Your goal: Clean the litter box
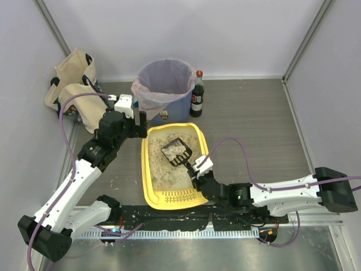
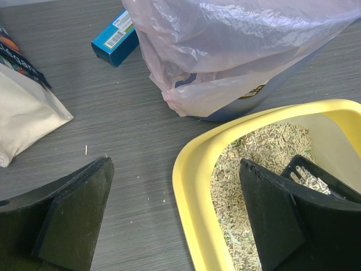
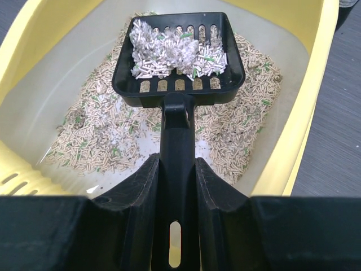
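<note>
As right fingers (image 3: 141,186) hold the loaded scoop (image 3: 178,59), left fingers (image 2: 73,220) gape.

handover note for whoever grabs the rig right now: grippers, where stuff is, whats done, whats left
Right gripper: shut on the handle of the black scoop.
Left gripper: open, holding nothing, hovering well above the far-left rim of the litter box next to the blue bin.
Scoop: level over the granules inside the litter box, with a grey clump in its basket.
Done: one clump scooped up.
Left: carry the scoop to the lined bin behind the box and tip it in, then probably sift the darker patches of litter.
</note>
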### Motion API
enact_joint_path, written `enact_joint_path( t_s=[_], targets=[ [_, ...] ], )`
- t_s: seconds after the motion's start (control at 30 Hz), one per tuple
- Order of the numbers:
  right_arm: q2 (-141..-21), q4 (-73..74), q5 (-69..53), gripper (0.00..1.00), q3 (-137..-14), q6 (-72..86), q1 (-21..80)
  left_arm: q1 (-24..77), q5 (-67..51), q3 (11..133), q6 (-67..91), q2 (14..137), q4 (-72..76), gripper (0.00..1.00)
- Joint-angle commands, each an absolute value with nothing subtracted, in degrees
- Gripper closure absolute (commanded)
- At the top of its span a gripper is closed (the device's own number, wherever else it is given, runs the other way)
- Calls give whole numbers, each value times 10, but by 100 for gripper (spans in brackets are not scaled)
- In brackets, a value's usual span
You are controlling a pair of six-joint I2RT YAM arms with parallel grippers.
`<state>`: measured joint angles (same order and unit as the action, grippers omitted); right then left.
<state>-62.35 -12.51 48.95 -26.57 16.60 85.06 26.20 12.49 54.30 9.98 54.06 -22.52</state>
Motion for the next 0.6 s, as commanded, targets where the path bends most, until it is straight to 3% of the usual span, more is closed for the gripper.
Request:
enact_joint_path(
  t_s=[0.0,0.1,0.23,0.27,0.37,0.43,0.5,0.57],
  targets=[
    [-651,-98,556,99,-321,198,855,263,137,541,92,526,-197,2],
    [-613,-225,488,98,-259,154,856,263,134,541,95,526,-197,2],
    [-684,-68,556,99,-344,179,859,263,132,542,96,531,-196,2],
    [-684,-66,581,99,-343,189,858,264,132,542,95,530,-197,2],
    [-627,-223,472,99,-269,131,858,263,130,541,96,530,-197,2],
    [-650,-171,492,99,-301,137,859,263,130,541,97,531,-197,2],
    [-667,-84,591,98,-331,178,859,263,129,541,97,532,-197,2],
    [-636,-178,542,99,-301,153,859,263,129,541,97,532,-197,2]
  ],
)
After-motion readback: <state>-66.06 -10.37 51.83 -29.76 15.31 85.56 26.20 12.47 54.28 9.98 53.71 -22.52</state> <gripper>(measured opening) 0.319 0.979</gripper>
